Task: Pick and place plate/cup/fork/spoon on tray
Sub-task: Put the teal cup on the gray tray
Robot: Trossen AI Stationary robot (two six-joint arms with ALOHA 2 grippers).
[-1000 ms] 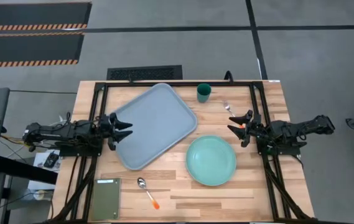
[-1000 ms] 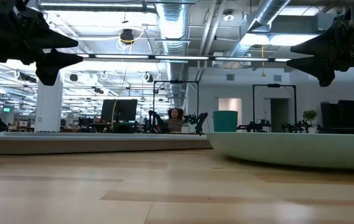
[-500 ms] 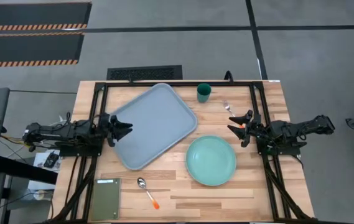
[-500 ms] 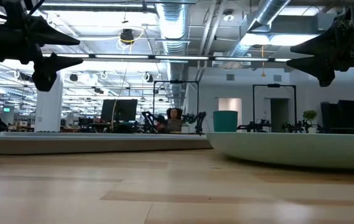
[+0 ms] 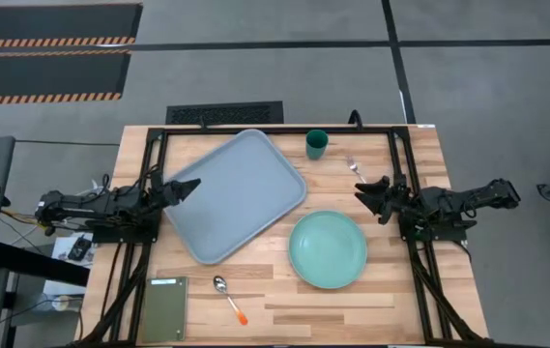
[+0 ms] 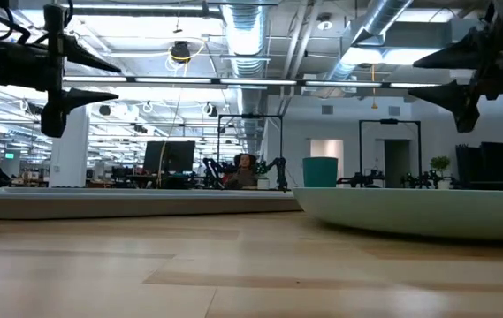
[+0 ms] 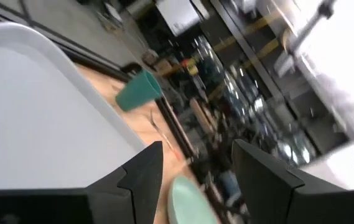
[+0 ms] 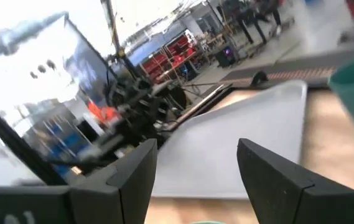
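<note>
The grey-blue tray (image 5: 231,193) lies askew on the table's far left half. The dark green cup (image 5: 316,143) stands upright beyond its far right corner. The mint-green plate (image 5: 328,249) lies flat to the right of the tray. The fork (image 5: 353,165) lies between cup and right gripper, with its handle end under that gripper. The spoon (image 5: 227,296) lies near the front edge. My left gripper (image 5: 186,186) hovers open over the tray's left corner. My right gripper (image 5: 369,198) hovers open just beyond the plate's far right rim. Both are empty.
A dark olive-green flat rectangle (image 5: 165,309) lies at the front left corner. A black frame (image 5: 275,128) runs along the table's far edge and down both sides. Bare wood shows at the front right (image 5: 352,314).
Both grippers have turned about their own long axes while staying open and empty: their fingers showed side by side from above and now show nearly one over the other. The left gripper has turned the more, and its tips have shifted slightly toward the far edge. No object has moved.
</note>
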